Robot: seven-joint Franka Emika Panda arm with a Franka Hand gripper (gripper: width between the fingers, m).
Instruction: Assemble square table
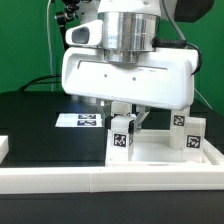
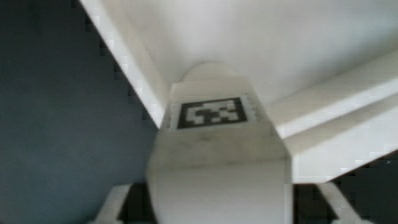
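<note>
black work surface [image 1: 30, 115], green backdrop behind it, and a long white rail [image 1: 60, 180] running along the near edge. the marker board [image 1: 80, 121] lies flat on the black, toward the exterior view's left of the arm.

the square top [image 1: 165, 152] sits against the rail on the exterior view's right, rim up like a shallow tray. its corner region fills the wrist view, where the raised rim [image 2: 134, 50] meets the dark surface.

gripper [image 1: 128, 120] hangs low over the top, fingers clamped on one tagged leg [image 1: 123, 135]. in the wrist view that leg [image 2: 217, 140] runs up the middle of the frame, tag facing the camera, held between the pads at the frame's foot. whether the leg's far end touches the top cannot be told.

a second tagged leg [image 1: 190, 133] stands at the top's far side on the exterior view's right; whether it is screwed in or only resting there is not clear. a third tagged leg stands in front of it.

judgement: late in the job. one leg is in hand and being placed, two possibly seated, one standing behind the held leg.

contents of the tray-like top: only the four legs, otherwise bare white.
</note>
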